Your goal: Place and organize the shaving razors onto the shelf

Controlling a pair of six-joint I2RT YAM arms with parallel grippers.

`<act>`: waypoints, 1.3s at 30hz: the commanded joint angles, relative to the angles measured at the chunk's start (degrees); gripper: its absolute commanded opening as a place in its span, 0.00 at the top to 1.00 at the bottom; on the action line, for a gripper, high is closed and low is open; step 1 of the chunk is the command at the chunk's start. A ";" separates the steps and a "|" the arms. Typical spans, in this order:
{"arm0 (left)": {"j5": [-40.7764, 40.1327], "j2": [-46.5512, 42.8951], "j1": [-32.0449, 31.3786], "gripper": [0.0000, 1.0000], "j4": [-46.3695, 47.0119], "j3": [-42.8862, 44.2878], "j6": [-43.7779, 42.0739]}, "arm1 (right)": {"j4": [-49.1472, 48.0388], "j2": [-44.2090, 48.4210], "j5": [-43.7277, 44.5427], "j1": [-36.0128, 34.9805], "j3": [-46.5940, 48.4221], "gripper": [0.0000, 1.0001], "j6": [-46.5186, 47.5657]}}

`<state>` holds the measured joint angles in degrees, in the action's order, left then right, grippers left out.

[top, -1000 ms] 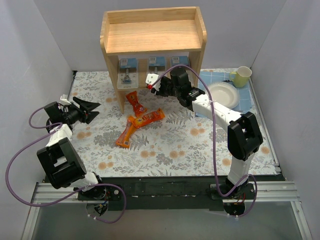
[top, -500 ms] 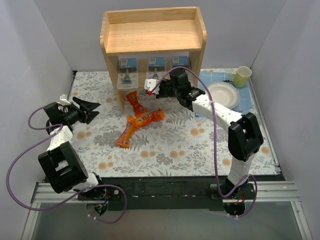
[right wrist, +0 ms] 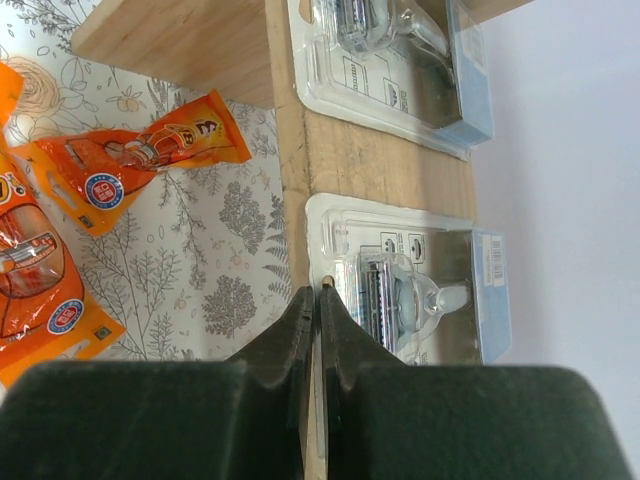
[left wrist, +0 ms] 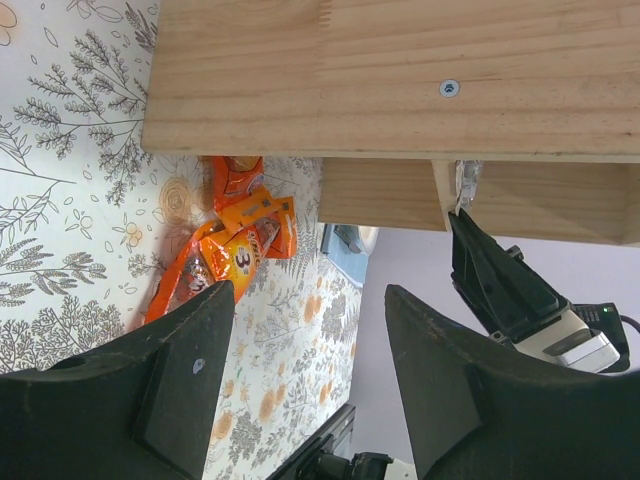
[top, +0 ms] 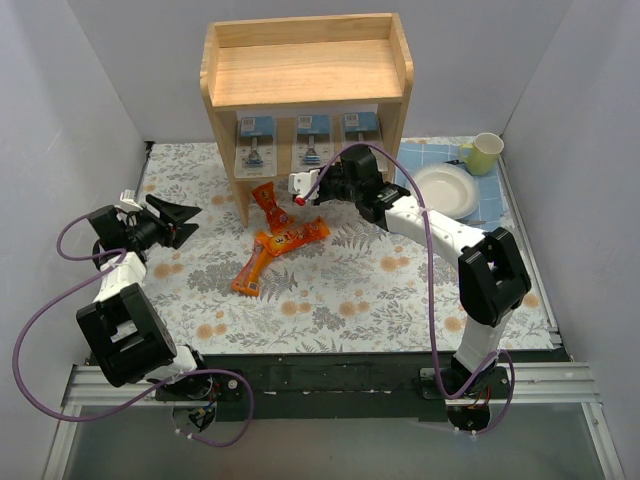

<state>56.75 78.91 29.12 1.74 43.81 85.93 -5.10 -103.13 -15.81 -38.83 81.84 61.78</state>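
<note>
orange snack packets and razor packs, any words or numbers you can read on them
"3": on the orange snack packet, left wrist view.
Round blue badges on the snack packets: lettering too blurred to read.
Razor packs: small print and a barcode, too small to read.

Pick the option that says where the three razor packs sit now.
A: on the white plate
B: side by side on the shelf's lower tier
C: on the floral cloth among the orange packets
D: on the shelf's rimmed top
B: the left pack, middle pack and right pack line up on the lower tier of the shelf, under its top board.
</note>
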 commanded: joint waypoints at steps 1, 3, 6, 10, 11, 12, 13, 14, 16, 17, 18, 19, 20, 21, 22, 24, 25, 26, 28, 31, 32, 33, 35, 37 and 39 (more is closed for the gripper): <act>-0.15 -1.92 -0.12 0.39 0.46 -0.40 -0.50 | 3.89 0.82 1.40 0.16 -3.18 0.99 1.32; -0.15 -1.66 -0.12 0.39 0.63 -0.22 -0.50 | 2.91 1.44 1.40 0.24 -4.58 0.99 2.55; -0.24 -1.13 -0.12 0.39 0.81 -0.04 -0.33 | 2.56 1.27 1.31 0.16 -4.15 0.99 3.61; -0.24 -0.60 -0.12 0.39 0.99 0.31 -0.33 | 1.68 1.62 0.17 0.16 -4.94 0.99 6.07; -0.24 -0.60 -0.12 0.39 0.99 0.48 -0.24 | 1.76 1.71 -0.18 0.24 -4.94 0.99 7.03; -0.32 -0.60 -0.12 0.39 0.90 0.40 -0.24 | 1.85 1.71 -0.88 0.07 -4.94 0.99 7.39; -0.15 -0.52 -0.12 0.39 0.90 0.48 -0.24 | 1.85 1.71 -1.32 0.07 -4.85 0.99 7.57; -0.15 -0.60 -0.03 0.39 0.90 0.48 -0.24 | 1.85 2.05 -1.67 0.07 -4.85 0.99 7.83; -0.24 -0.60 -0.12 0.39 0.81 0.31 -0.24 | 1.59 2.32 -2.03 -0.37 -5.11 0.99 8.88; -0.24 -0.69 -0.12 0.39 0.99 0.13 -0.24 | 1.68 2.41 -2.12 -0.46 -4.94 0.99 9.06; -0.32 -0.69 -0.12 0.39 0.90 -0.04 -0.24 | 1.41 2.58 -2.29 -0.46 -4.94 0.99 9.41; -0.33 -0.69 -0.12 0.39 0.99 -0.04 -0.24 | 1.24 2.67 -2.38 -0.55 -4.94 0.99 9.33; -0.41 -0.69 -0.12 0.39 0.99 -0.13 -0.24 | 1.24 2.76 -2.38 -0.72 -4.76 0.99 9.59; -0.41 -0.78 -0.12 0.39 1.16 -0.22 -0.15 | 1.06 2.76 -2.55 -0.63 -4.76 0.99 9.76; -0.41 -0.69 -0.12 0.39 1.25 -0.31 -0.15 | 1.06 2.76 -2.47 -0.81 -4.68 0.99 10.03; -0.50 -0.60 -0.12 0.39 1.43 -0.31 -0.06 | 0.80 2.94 -2.55 -0.90 -4.67 0.99 10.81; -0.59 -0.52 -0.12 0.39 1.43 -0.39 -0.06 | 0.80 3.28 -2.64 -0.90 -4.76 0.99 10.99; -0.50 -0.52 -0.12 0.39 1.43 -0.31 -0.06 | 0.71 3.64 -2.90 -1.07 -4.85 0.99 11.08; -0.50 -0.43 -0.12 0.39 1.51 -0.31 -0.06 | 1.06 4.25 -3.00 -1.34 -4.59 0.99 11.00; -0.68 -0.08 -0.12 0.39 1.69 -0.57 0.11 | 1.15 3.99 -2.21 -1.69 -3.89 0.99 10.47; -0.68 0.01 -0.12 0.39 2.21 -0.74 0.29 | 1.06 3.64 -1.86 -1.69 -3.62 0.99 10.64; -0.76 0.19 -0.12 0.39 2.48 -0.92 0.46 | 0.63 3.38 -1.50 -1.69 -3.45 0.99 10.56; -0.59 0.45 -0.12 0.39 2.92 -0.84 0.82 | -0.61 2.76 -1.33 -1.60 -3.10 0.99 10.55; -0.41 0.71 -0.12 0.39 2.83 -0.66 0.82 | -0.61 1.80 -1.24 -1.60 -1.96 0.99 10.64; -0.33 0.89 -0.12 0.39 2.92 -0.31 0.82 | -0.78 1.01 -0.63 -1.69 -1.08 0.99 10.73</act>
<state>56.31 79.59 29.12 3.25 43.53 86.80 -6.37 -100.82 -16.69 -40.12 78.04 72.25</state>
